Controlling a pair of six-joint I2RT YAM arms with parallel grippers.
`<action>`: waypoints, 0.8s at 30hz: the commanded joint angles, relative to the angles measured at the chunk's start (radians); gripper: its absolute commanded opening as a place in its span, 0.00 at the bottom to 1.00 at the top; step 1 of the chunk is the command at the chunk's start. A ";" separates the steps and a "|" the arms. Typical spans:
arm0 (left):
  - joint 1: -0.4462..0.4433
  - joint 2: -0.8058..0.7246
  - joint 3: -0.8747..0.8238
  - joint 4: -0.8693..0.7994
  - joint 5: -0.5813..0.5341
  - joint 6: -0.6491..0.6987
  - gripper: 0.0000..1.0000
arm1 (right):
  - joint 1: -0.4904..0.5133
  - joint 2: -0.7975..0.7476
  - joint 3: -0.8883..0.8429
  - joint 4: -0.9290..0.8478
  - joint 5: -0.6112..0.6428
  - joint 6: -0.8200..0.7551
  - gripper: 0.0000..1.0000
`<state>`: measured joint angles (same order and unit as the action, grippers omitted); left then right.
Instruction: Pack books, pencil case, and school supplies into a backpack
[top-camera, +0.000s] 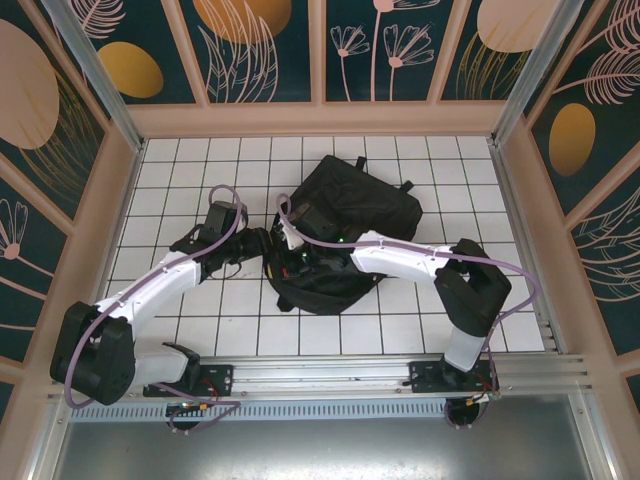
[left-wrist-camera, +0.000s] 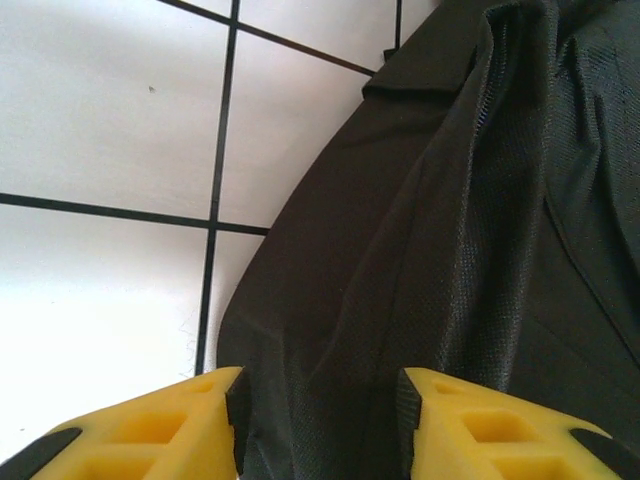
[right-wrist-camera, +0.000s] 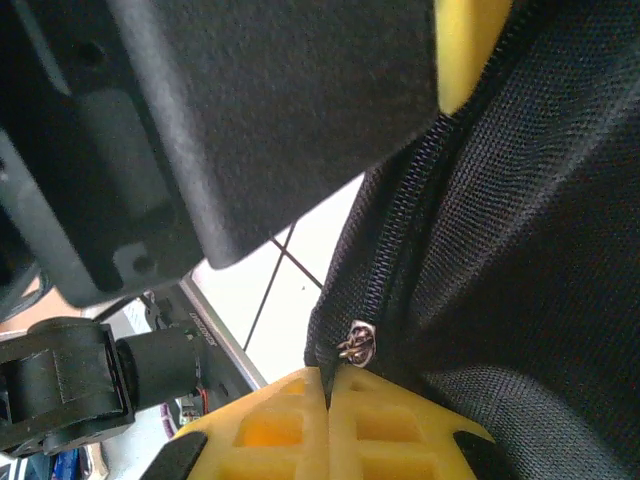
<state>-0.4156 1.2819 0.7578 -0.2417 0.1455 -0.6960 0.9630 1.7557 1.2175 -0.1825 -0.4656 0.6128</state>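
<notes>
- Backpack (top-camera: 350, 215) (black, soft woven fabric): it is lying on the white gridded worktop (top-camera: 180, 170), roughly mid-way across and just ahead of both my arms.
- Left tool (left-wrist-camera: 320, 400): I am reaching in from the left at the backpack's left edge. The yellow jaws are standing part-way apart, with backpack fabric lying beyond and between them, so I am not gripping the backpack here.
- Fabric at that tool: long creases are running up and away from the jaws across the dark cloth. Bare worktop squares are showing just to the left of it.
- Right tool (right-wrist-camera: 328, 385): I am holding its yellow jaws pressed fully together, with no gap between them, against the backpack's edge.
- Zipper (right-wrist-camera: 400, 220): its line of teeth is running down the fabric towards my right tool's tips.
- Metal ring (right-wrist-camera: 355, 343): this small ring at the zipper's end is sitting right at the closed tips, touching or nearly so. I cannot tell whether any part of it is being pinched.
- Seen from overhead, my two tools are meeting close together at the backpack's near-left part.
</notes>
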 joint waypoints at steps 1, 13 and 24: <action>-0.010 -0.037 0.002 0.001 0.031 -0.013 0.47 | 0.004 0.022 0.036 0.000 -0.010 0.001 0.00; -0.011 -0.146 -0.069 -0.030 0.076 -0.020 0.47 | 0.003 0.015 0.034 0.011 -0.025 0.017 0.00; -0.032 -0.061 -0.088 0.060 0.083 -0.048 0.23 | 0.004 0.011 0.024 0.011 -0.025 0.029 0.00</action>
<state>-0.4400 1.2007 0.6655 -0.2234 0.2272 -0.7433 0.9630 1.7638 1.2240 -0.1879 -0.4732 0.6304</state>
